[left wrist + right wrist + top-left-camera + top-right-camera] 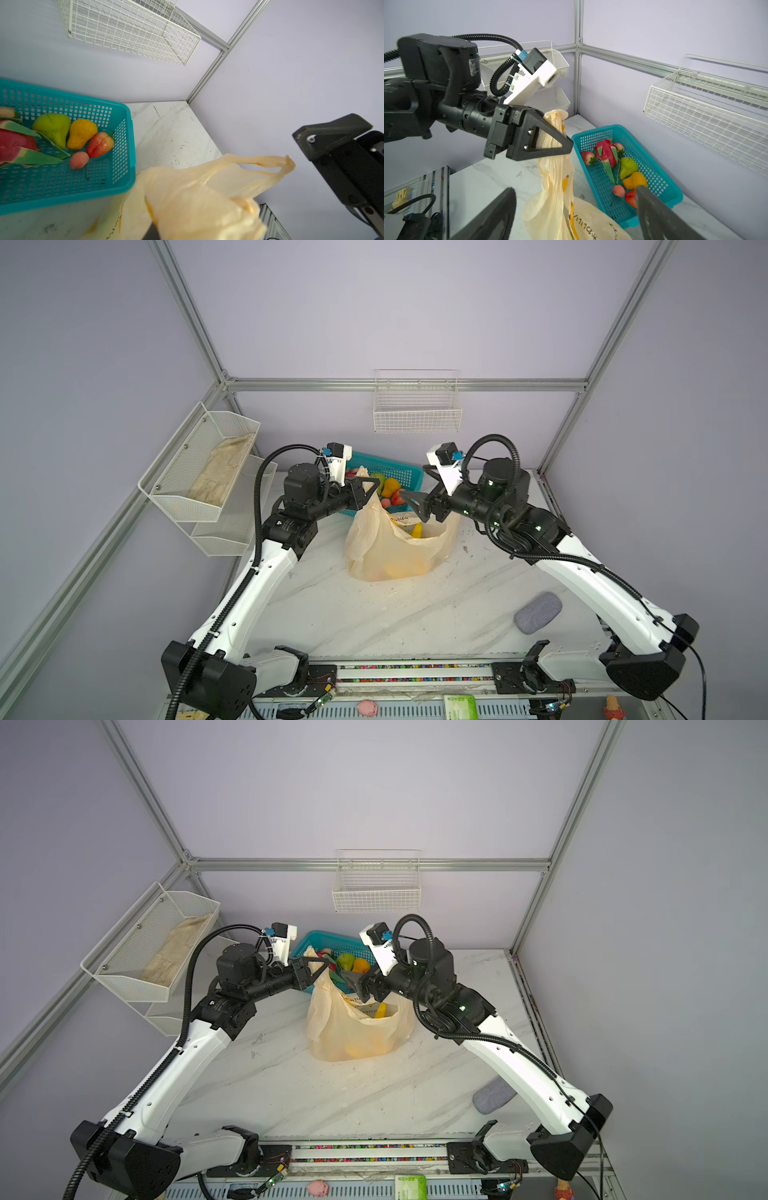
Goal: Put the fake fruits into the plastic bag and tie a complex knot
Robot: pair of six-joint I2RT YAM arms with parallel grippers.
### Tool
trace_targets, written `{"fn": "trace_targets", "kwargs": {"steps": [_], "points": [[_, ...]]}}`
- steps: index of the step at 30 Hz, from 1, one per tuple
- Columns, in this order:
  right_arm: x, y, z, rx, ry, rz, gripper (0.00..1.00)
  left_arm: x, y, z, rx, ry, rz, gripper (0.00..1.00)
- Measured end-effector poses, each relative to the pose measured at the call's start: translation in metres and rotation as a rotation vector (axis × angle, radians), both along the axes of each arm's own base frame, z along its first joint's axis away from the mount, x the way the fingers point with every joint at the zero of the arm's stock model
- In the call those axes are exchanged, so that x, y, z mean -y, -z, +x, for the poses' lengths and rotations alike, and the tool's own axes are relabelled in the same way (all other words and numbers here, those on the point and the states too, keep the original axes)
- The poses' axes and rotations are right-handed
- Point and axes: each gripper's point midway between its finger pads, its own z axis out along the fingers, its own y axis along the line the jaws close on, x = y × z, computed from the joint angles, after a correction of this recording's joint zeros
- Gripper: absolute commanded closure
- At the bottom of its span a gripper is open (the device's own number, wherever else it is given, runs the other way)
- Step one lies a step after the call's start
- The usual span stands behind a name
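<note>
Marble tabletop (pixel 374 614) holds the plastic bag (pixel 390 556) centrally: limp, slippery, likely best gripped at its handle loops (pixel 270 164). Left gripper (pixel 569 145) pinches one loop; right gripper (pixel 411 506) gapes empty. Fake fruits (pixel 612 162) sit at twelve o'clock.

Thin crinkled plastic bag (pixel 390 556), smooth plastic basket (pixel 62 193)

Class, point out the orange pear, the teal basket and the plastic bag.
orange pear (pixel 82 133): left wrist view, on its rounded body.
teal basket (pixel 62 187): left wrist view, on a bare mesh wall.
plastic bag (pixel 386 560): a top view, on its bulging side.
</note>
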Motion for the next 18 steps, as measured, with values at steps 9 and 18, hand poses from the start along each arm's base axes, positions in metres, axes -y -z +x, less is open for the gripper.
{"fn": "trace_targets", "kwargs": {"steps": [9,18], "points": [[0.058,0.033,-0.018,-0.020,0.044,0.004,0.03,-0.004,0.007,0.001,0.010,-0.008,0.050,0.37],[0.063,0.088,-0.012,-0.077,0.046,-0.023,0.04,-0.003,0.001,-0.007,0.041,0.018,0.059,0.20]]}}
